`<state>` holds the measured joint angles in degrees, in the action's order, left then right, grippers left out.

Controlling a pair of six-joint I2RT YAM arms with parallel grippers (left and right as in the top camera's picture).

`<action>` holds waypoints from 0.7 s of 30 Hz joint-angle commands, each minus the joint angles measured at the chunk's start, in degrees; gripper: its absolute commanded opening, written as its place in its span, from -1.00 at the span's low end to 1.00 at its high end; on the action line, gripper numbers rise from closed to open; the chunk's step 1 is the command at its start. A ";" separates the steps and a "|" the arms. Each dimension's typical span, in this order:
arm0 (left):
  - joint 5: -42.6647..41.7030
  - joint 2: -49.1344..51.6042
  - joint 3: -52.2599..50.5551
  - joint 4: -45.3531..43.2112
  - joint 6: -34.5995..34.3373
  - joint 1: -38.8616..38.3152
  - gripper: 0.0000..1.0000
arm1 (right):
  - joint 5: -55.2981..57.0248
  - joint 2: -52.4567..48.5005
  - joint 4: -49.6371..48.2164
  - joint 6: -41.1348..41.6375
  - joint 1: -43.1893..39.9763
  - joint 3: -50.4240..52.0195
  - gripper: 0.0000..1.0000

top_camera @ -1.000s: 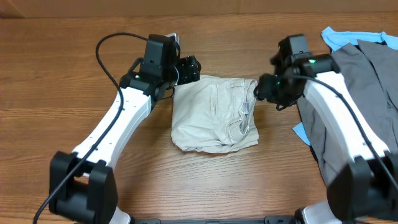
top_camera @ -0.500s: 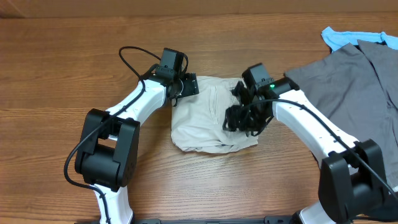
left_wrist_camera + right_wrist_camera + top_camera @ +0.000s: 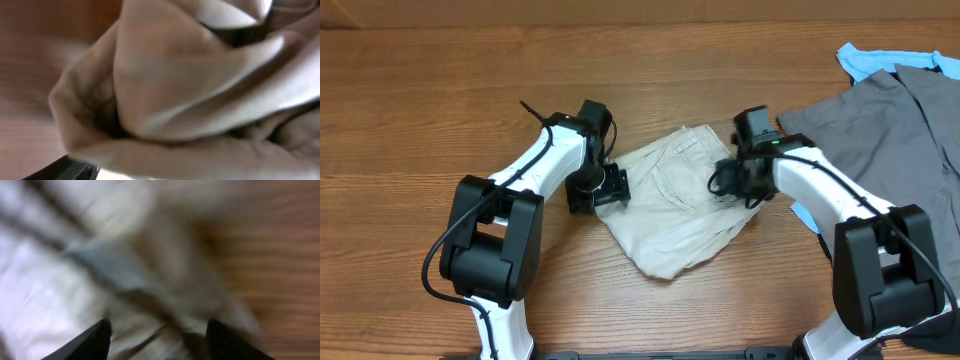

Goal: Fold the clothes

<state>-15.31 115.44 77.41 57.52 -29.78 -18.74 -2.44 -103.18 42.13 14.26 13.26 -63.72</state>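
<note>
The clothes, pale beige shorts, lie rumpled and slantwise in the middle of the table. My left gripper is at their left edge. In the left wrist view bunched beige cloth fills the frame, and only one dark finger shows, far out at the bottom left. The other is hidden by cloth. My right gripper is at the shorts' right edge. In the right wrist view that gripper is open, and blurred cloth lies under the wide gap between its fingers.
A large grey garment lies at the right, partly under my right arm. Light blue cloth shows at the back right, with a scrap of it beside the arm. Bare wooden table stretches to the left.
The shorts have turned from a squarish bundle into a slanted, more spread shape. My left gripper has come nearer along their left edge. My right gripper has come down at their right edge and opened wider.
</note>
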 commanded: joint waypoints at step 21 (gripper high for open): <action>-12.20 -11.74 0.02 -28.70 23.91 2.36 1.00 | -8.37 9.79 24.96 5.35 -1.38 -12.24 0.30</action>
<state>-20.38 97.41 76.99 31.24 -12.93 -18.20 -7.42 -93.76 66.92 17.78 11.94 -77.45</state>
